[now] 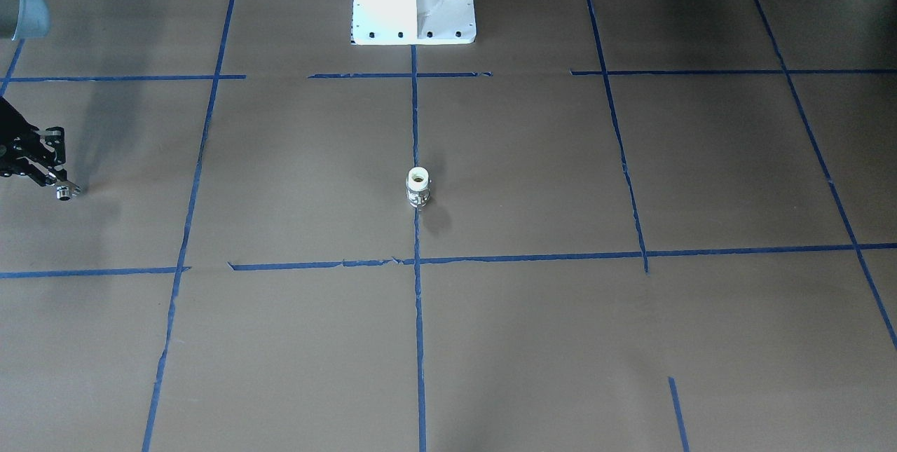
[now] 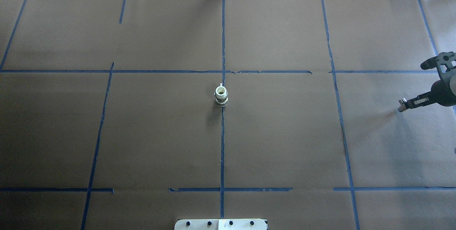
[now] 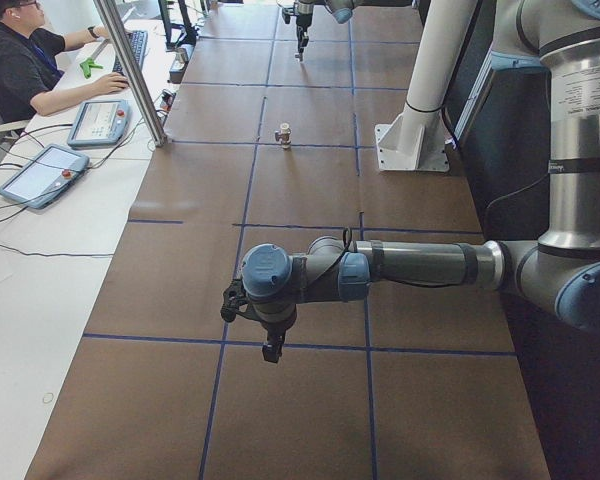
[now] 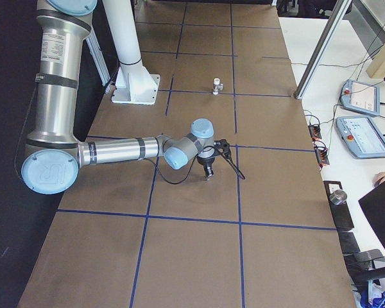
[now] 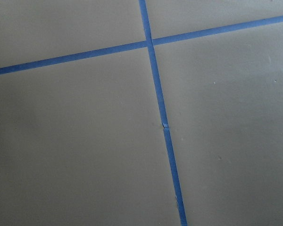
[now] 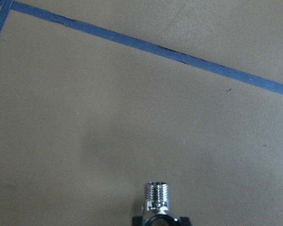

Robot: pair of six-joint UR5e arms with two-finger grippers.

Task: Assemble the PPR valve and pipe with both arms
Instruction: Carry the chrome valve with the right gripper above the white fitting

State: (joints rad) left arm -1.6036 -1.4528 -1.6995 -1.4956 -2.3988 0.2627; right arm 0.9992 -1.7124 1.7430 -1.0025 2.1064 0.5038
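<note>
Over paper (image 2: 285, 133), right fingers (image 2: 417, 102) pinch pipe (image 2: 402, 105).

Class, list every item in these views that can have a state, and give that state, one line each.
PPR valve: standing upright, one open end up, no gripper near it.
pipe: gripped at one end, threaded end sticking out, well apart from the PPR valve.
right gripper: shut on the pipe.
left gripper: pointing down, far from both parts; whether it is open or shut cannot be told.
</note>
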